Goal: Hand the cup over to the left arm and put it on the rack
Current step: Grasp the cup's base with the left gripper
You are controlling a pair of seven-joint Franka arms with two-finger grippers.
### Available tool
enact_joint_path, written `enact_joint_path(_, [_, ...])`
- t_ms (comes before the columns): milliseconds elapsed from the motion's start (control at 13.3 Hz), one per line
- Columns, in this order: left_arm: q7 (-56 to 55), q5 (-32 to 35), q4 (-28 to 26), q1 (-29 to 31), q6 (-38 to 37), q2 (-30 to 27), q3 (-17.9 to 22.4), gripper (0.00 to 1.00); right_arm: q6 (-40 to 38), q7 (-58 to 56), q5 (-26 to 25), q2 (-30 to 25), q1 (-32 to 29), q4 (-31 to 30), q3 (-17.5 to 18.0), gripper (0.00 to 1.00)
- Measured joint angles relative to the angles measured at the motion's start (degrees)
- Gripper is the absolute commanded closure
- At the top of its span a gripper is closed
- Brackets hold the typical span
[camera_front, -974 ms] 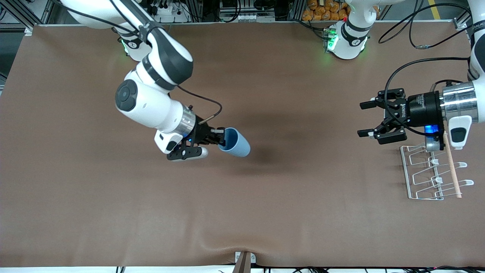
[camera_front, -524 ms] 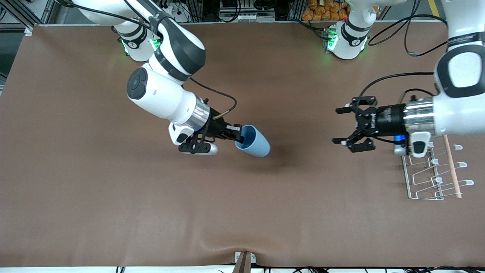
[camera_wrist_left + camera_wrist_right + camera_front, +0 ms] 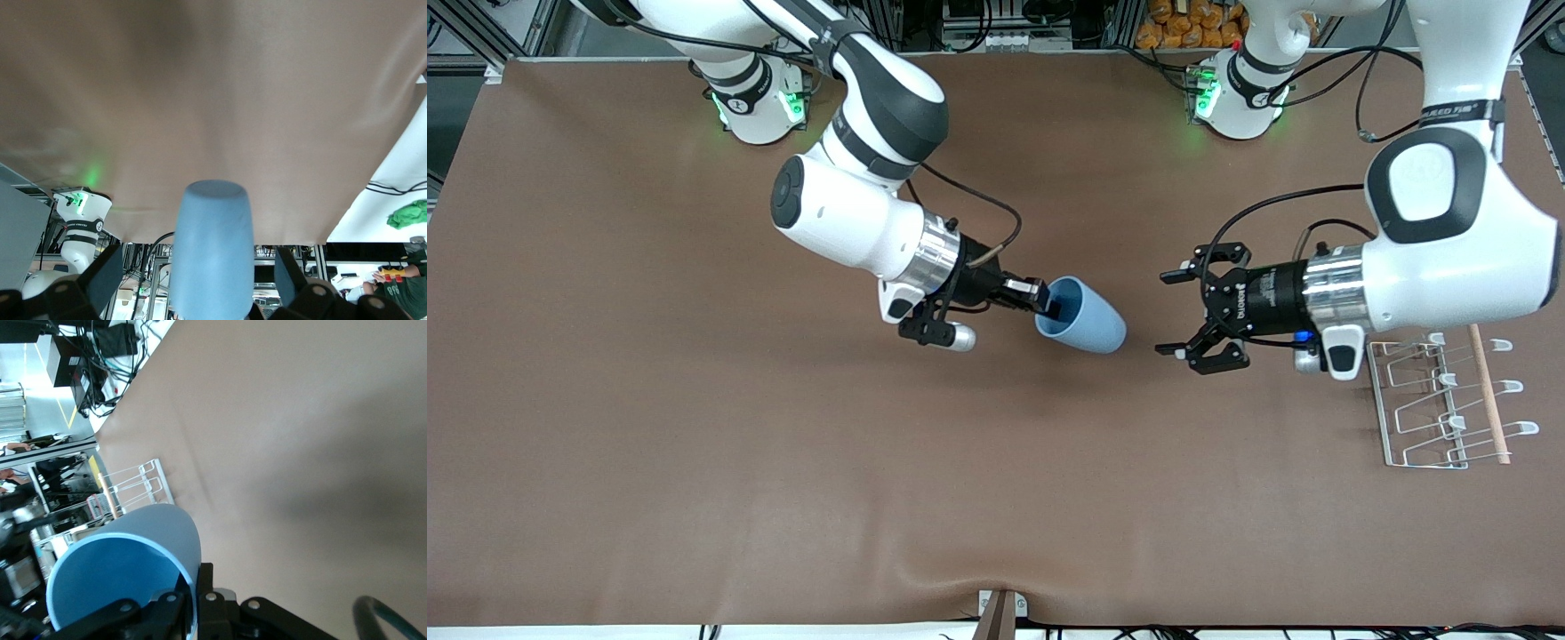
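one cup point(image 3: 1083, 317) held sideways over mid-table, rim pinched by the clamped right gripper point(image 3: 1043, 300); base facing the left gripper point(image 3: 1183, 313), spread wide, just apart; rack point(image 3: 1440, 404) at the left arm's end, bare cloth between.

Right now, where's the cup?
In the air over mid-table, front view: the cup is held at its rim by the right gripper, its base facing the open left gripper.
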Motion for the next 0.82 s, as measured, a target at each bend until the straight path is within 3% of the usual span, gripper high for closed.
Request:
enact_joint_path(524, [-0.4,0.0,0.1,-3.3,5.1,2.9,0.0,0.00,3.2,0.2,2.9,2.0,2.0,2.7,-0.1,1.00])
enact_joint_path(599, [-0.4,0.0,0.1,-3.7,5.3,2.9,0.0,0.12,3.7,0.2,2.9,2.3,2.3,3.0,-0.1,1.00])
enact_joint_path(674, [-0.4,0.0,0.2,-4.1,5.3,2.9,0.0,0.51,4.0,0.3,2.9,2.4,2.4,3.2,-0.1,1.00])
enact_joint_path(749, [-0.4,0.0,0.2,-4.5,5.3,2.9,0.0,0.61,4.0,0.3,2.9,2.5,2.5,3.4,-0.1,1.00])
enact_joint_path(824, [-0.4,0.0,0.2,-4.9,5.3,2.9,0.0,0.62,4.1,0.3,3.0,2.6,2.5,3.6,-0.1,1.00])
